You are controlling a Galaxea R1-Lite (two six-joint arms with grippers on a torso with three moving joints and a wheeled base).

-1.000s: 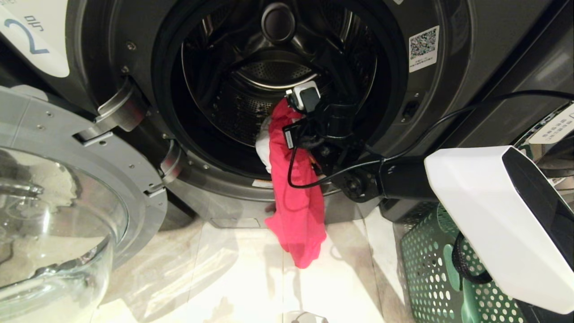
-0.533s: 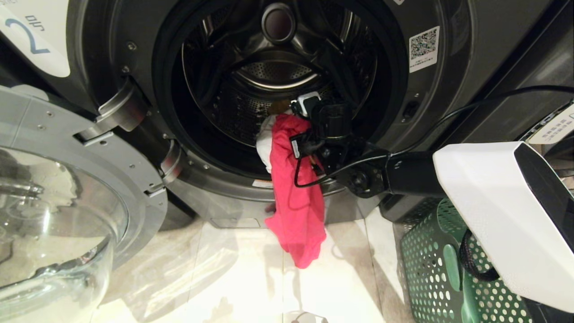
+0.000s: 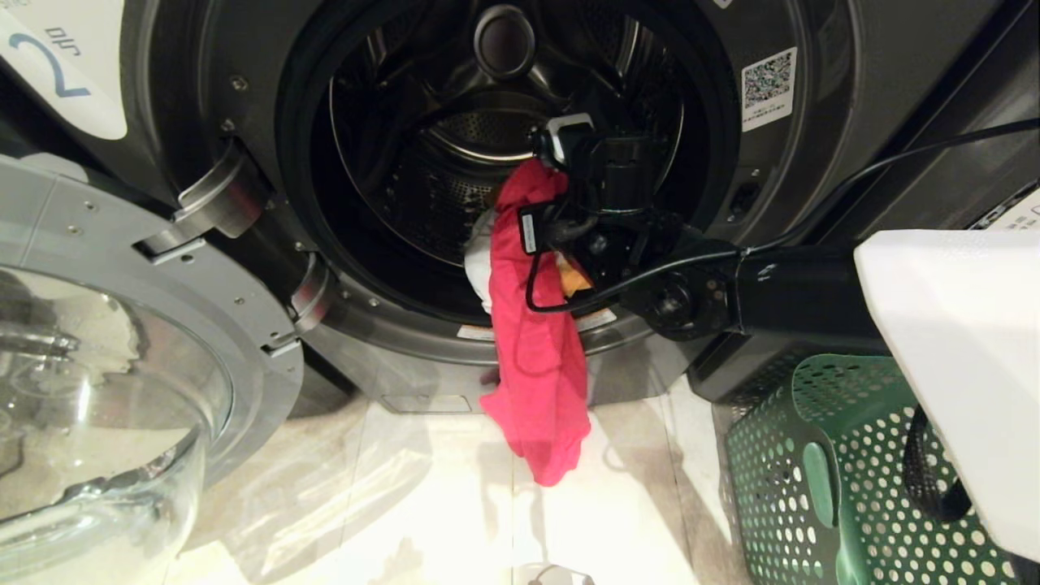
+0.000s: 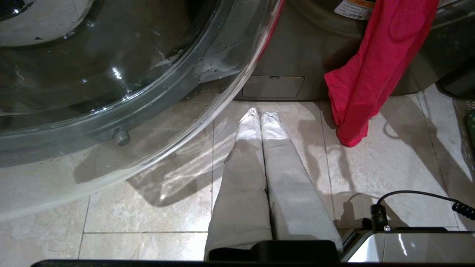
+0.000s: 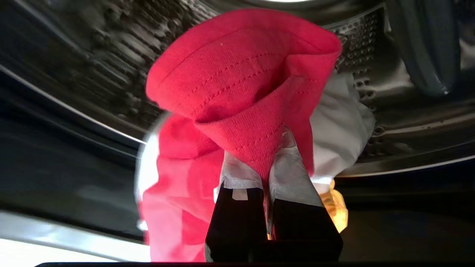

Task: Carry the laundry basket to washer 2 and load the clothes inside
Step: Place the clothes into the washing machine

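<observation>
Washer 2 (image 3: 821,171) stands with its door (image 3: 138,341) swung open to the left and its drum (image 3: 487,162) exposed. My right gripper (image 5: 268,163) is inside the drum mouth (image 3: 546,166), shut on a fold of the pink-red garment (image 3: 538,366). That garment drapes over the washer's lower rim down to the floor (image 4: 371,74). Beside it at the rim lie a white garment (image 3: 479,268) and a bit of the yellow-orange one (image 3: 575,280). The green laundry basket (image 3: 845,487) sits on the floor at the lower right. My left gripper (image 4: 259,115) is parked shut, low over the tiles.
The open glass door (image 4: 111,74) fills the left side, close to my left arm. A black cable (image 3: 894,175) runs along the right arm past the washer front. Pale floor tiles (image 3: 439,496) lie between the door and the basket.
My right gripper dipped a little, then rose and went slightly right and deeper into the drum, lifting the top of the pink-red garment. The garment's hanging end stayed put.
</observation>
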